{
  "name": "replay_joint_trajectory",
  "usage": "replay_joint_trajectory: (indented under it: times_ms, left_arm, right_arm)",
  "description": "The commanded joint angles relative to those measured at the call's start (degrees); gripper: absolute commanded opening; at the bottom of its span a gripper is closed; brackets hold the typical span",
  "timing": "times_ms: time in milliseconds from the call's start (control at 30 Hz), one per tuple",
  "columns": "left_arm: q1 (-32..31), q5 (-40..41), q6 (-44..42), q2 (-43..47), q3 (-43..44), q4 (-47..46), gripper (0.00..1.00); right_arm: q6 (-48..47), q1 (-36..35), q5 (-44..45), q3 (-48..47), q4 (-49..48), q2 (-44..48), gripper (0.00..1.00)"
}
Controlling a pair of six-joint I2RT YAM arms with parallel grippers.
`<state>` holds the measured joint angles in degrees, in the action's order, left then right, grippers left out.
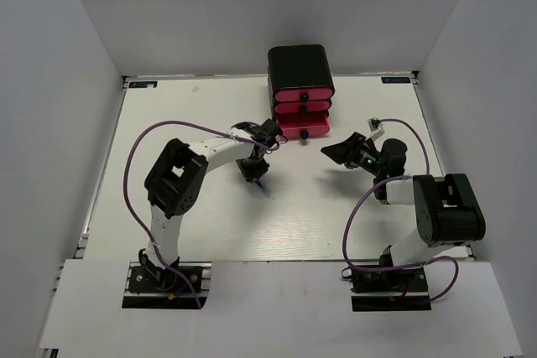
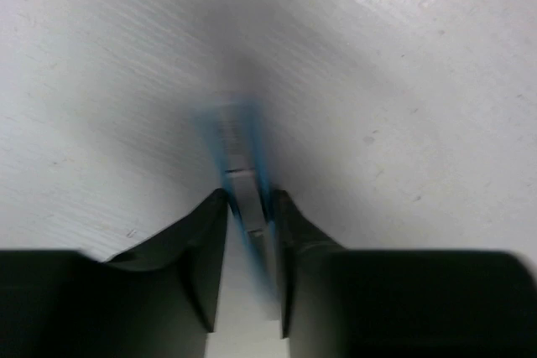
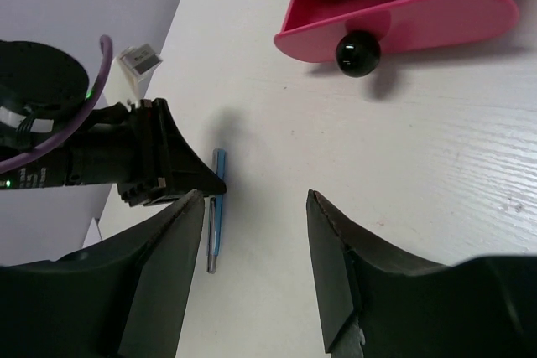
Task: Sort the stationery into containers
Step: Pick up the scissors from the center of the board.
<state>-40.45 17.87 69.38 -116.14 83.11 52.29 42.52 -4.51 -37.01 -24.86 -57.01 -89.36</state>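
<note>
So the left pincer (image 2: 250, 200) is closing on a thin blue pen (image 2: 242, 153), fingers at both its sides. The shot's a bit blurry though. The pen is down on the white desk (image 2: 403, 81), a bit in front of the black rounded box (image 1: 299, 69). Its bottom pink drawer (image 3: 403, 2) is pulled out. The right pincer (image 3: 252, 207) hangs spread wide with nothing in it, near that drawer's black knob (image 3: 357, 53).

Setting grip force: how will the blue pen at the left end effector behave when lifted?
The blue pen looks thin and straight, so probably light and stiff. Its narrow, seemingly round barrel may roll if released. The left end effector is closing on it off-centre, so it might pivot.
</note>
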Motion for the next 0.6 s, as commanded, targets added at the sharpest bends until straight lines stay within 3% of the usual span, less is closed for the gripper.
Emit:
replay_joint_trajectory:
  times_ms: [0,100,267,400,467,567]
  left_arm:
    - [0.10,-1.51,-2.32,-3.74,-2.25,3.34,0.32]
    - [0.10,-2.92,-4.69,-3.75,-2.86,1.42,0.19]
    - [0.10,-4.07,-10.74,1.87,-4.10,-4.91,0.08]
    - [0.10,-8.27,-21.54,7.23,-2.70,-16.30,0.01]
    - [0.10,-10.91,-30.68,8.47,-0.33,-20.54,0.00]
    - [0.10,-16.36,-43.60,8.47,4.49,-24.61,0.00]
  right_arm:
    - [-2.35,0.29,-4.54,-0.18,-5.21,2.17,0.58]
    - [-3.58,0.29,-7.79,-0.89,-7.05,2.61,0.59]
    - [-7.45,0.56,-12.98,-3.43,-6.44,3.32,0.66]
    - [-8.68,0.82,-17.56,-5.36,-6.00,2.97,0.68]
    - [-10.00,0.73,-21.34,-5.81,-6.62,2.88,0.62]
    - [-12.27,1.08,-24.24,-7.04,-6.88,2.70,0.33]
